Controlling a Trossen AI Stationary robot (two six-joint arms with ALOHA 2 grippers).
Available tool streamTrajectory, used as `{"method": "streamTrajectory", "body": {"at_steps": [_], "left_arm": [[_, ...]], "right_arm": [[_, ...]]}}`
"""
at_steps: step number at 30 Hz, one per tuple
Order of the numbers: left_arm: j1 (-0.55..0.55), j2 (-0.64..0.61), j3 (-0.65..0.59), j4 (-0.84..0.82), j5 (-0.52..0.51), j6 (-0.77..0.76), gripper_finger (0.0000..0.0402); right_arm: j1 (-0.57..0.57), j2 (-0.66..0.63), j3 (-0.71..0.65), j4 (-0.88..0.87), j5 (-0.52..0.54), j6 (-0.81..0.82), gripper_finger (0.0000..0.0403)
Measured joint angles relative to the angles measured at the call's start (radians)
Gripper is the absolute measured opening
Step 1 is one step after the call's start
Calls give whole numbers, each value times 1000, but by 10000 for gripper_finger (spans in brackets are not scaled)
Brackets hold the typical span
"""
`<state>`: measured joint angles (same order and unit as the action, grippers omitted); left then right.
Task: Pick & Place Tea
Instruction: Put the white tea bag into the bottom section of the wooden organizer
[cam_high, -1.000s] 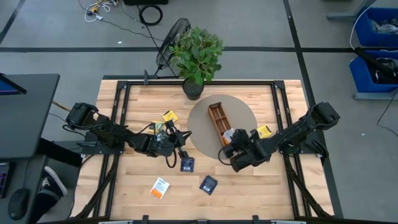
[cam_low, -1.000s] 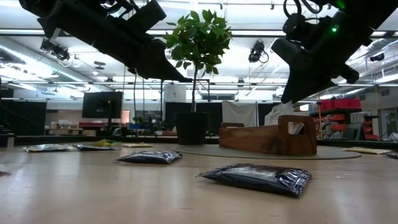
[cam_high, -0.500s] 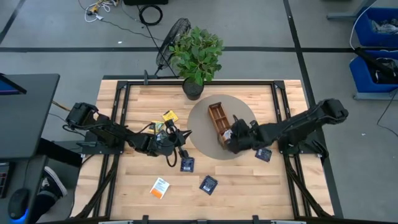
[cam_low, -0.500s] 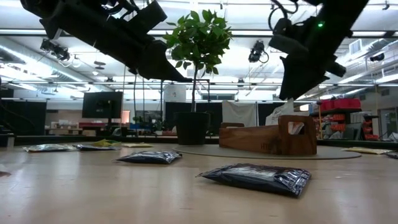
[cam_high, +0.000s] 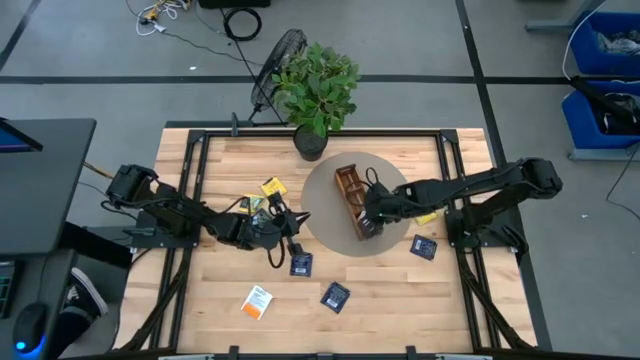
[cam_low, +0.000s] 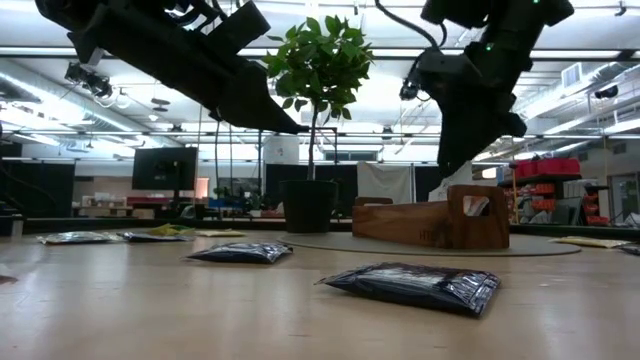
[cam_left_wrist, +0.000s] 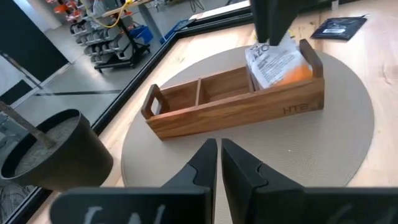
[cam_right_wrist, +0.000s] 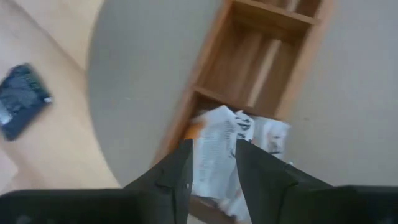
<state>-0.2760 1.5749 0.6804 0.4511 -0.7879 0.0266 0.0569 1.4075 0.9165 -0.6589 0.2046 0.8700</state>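
The long wooden tray (cam_high: 350, 188) lies on a round grey mat (cam_high: 325, 225). White-and-orange sachets (cam_left_wrist: 277, 62) stand in its near end compartment (cam_right_wrist: 217, 143). My right gripper (cam_high: 368, 212) is open, right above that compartment, fingers pointing down either side of the white sachet (cam_right_wrist: 214, 155). My left gripper (cam_high: 298, 220) is shut and hangs above the table at the mat's left edge (cam_left_wrist: 219, 158). Navy sachets (cam_high: 301, 264) (cam_high: 335, 296) (cam_high: 423, 247), an orange-and-white one (cam_high: 257, 301) and yellow ones (cam_high: 273, 187) (cam_high: 428, 212) lie flat on the table. My right gripper has its fingertips (cam_right_wrist: 186, 165) at the upper edge of the white-and-orange sachet (cam_left_wrist: 273, 53) in the tray's near compartment, coming from above. Whether they touch it I cannot tell.
A potted plant (cam_high: 315, 90) stands at the table's far edge behind the mat. More sachets, one green-and-black (cam_high: 256, 204), lie beside my left arm. The tray's other two compartments (cam_left_wrist: 205, 93) show bare wood. Bare tabletop shows along the near edge (cam_high: 420, 310).
My right gripper has moved from over the table by the tray's near end toward the far edge, ending above the tray's near compartment, its arm stretching out more level. This uncovered a navy sachet on the table's right. The sachets on the table have not moved.
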Motion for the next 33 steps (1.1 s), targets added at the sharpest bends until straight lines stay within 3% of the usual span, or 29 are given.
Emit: {"method": "streamTrajectory", "body": {"at_steps": [18,22,27,33], "left_arm": [[0,0,0,0,0,1,25],[0,0,0,0,0,2,25],[0,0,0,0,0,0,25],[1,0,0,0,0,-16,25]], "right_arm": [[-68,-2,0,-50,-93,-41,123],[-67,1,0,-49,-127,-41,91],[-66,1,0,-46,-107,-41,14],[-13,1,0,-76,16,54,5]]}}
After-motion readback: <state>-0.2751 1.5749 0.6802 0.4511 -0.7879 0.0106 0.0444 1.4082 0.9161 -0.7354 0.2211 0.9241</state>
